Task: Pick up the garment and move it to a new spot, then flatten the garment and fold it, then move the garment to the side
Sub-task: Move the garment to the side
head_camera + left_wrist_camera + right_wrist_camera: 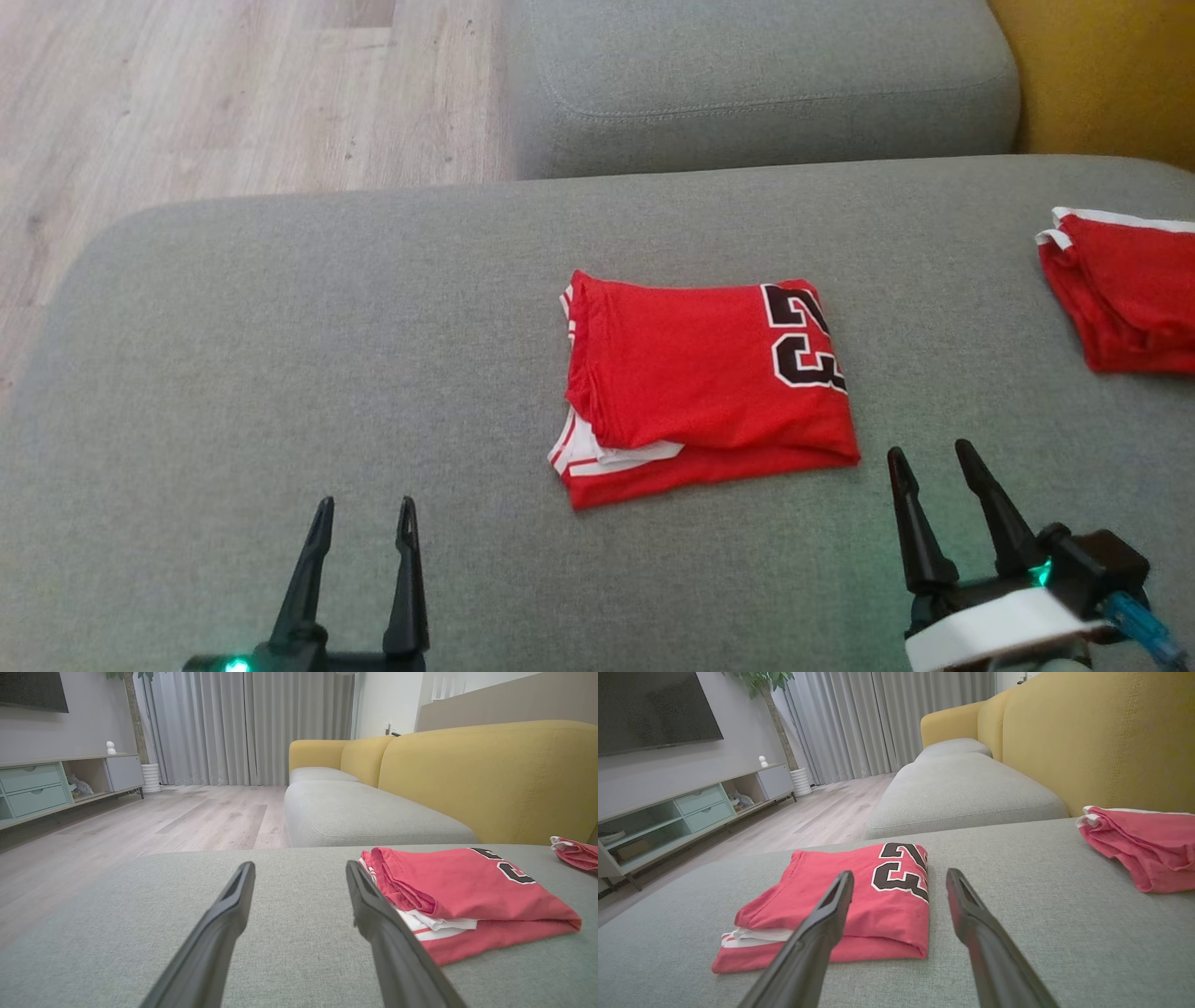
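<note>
Red jersey with a black, white-edged number and white-striped trim (700, 383): lies in a compact folded rectangle, layers stacked, near the middle of the grey woven sofa cushion (280, 373). Edges fairly square; some white trim sticks out at the near left corner.

Progress, as I judge it: flattening and folding look finished. The fold sits mid-cushion, so the move to the side appears not yet done.

Second red garment with white trim (1130, 289): bunched at the cushion's right edge, well apart from the jersey.

Right gripper (931, 457): low over the cushion, just off the jersey's near right corner, not touching it. The fingers lean slightly to the left, spread wide, with nothing between them.

Left gripper (364, 509): at the near edge, well to the left of the jersey, with bare cushion between. The fingers point straight ahead, spread wide, also empty.

Both arms are low and level, aimed across the cushion.
</note>
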